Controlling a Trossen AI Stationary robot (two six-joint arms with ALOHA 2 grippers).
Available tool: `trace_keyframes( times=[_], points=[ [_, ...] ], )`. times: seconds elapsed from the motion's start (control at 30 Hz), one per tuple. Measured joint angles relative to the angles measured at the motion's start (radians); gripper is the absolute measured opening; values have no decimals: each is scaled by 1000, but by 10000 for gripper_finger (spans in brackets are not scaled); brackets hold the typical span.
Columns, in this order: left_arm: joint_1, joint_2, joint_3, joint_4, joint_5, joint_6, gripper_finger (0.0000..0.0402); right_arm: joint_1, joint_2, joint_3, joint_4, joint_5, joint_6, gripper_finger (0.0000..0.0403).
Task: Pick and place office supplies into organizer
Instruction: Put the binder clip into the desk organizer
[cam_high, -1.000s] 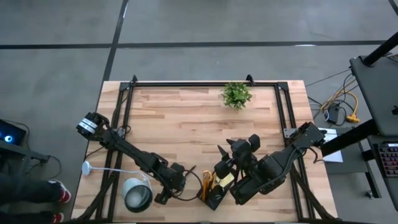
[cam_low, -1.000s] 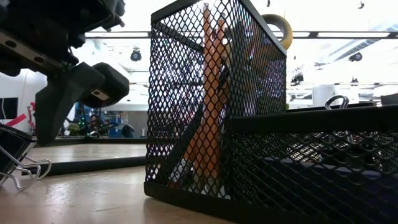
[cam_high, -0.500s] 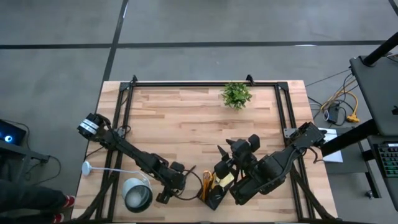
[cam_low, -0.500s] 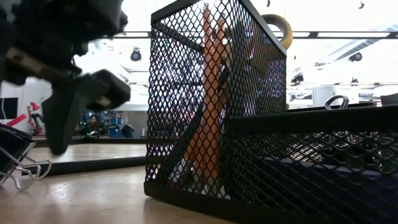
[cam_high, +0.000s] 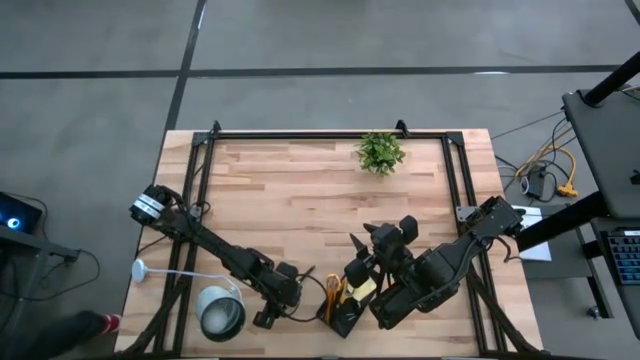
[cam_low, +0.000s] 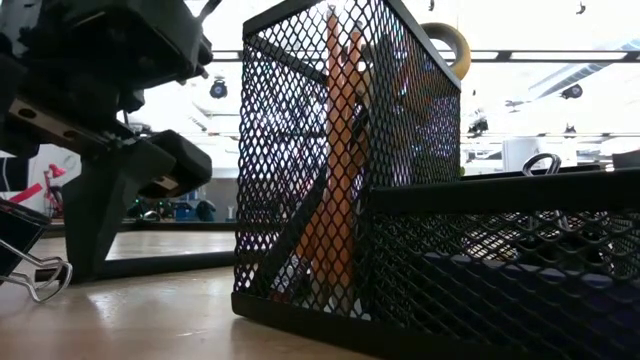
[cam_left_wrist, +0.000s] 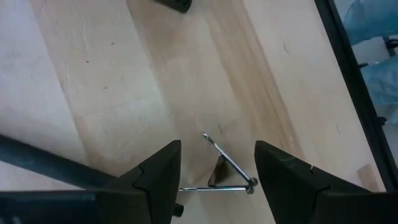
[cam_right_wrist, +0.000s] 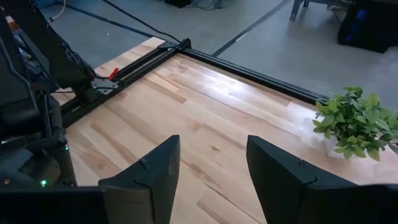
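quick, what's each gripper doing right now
left gripper: open, straddling the binder clip, not gripping it.
right gripper: open, holding nothing.

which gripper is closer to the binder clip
Left. The left gripper stands open right over the binder clip, straddling it; the right gripper is off beyond the organizer, facing the table's back left corner.

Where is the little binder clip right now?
The binder clip lies on the wooden table near its front edge, between the open jaws of the left gripper, just left of the black mesh organizer.
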Motion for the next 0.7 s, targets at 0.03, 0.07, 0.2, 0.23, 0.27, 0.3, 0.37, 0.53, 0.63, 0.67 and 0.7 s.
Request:
trace_keyframes(
  times=[0.03,0.07,0.2,0.23,0.27,0.3,0.37,0.53,0.63,0.67,0.7],
  points=[
    [0,0,0,0,0,0,188,0,0,0,-1,0,0,171],
    [0,0,0,-1,0,0,185,0,0,0,-2,0,0,171],
    [0,0,0,-1,0,-5,157,0,0,0,-4,0,-16,171],
    [0,0,0,-1,0,-6,147,0,0,0,-4,0,-18,171],
    [0,0,0,-1,0,-6,137,0,0,0,-4,0,-18,171],
    [0,0,0,-1,0,-7,127,0,0,0,-4,0,-19,171],
    [0,0,0,-1,0,-5,109,0,0,0,-4,0,-22,171],
    [0,-1,0,8,-4,20,70,0,0,-13,-5,1,-23,171],
    [0,-2,8,7,-7,20,59,0,0,-22,-5,0,-17,171],
    [0,-6,10,8,-8,20,59,0,0,-24,-5,0,-10,171],
    [0,-9,11,9,-8,20,59,0,0,-25,-5,0,-4,171]
  ],
)
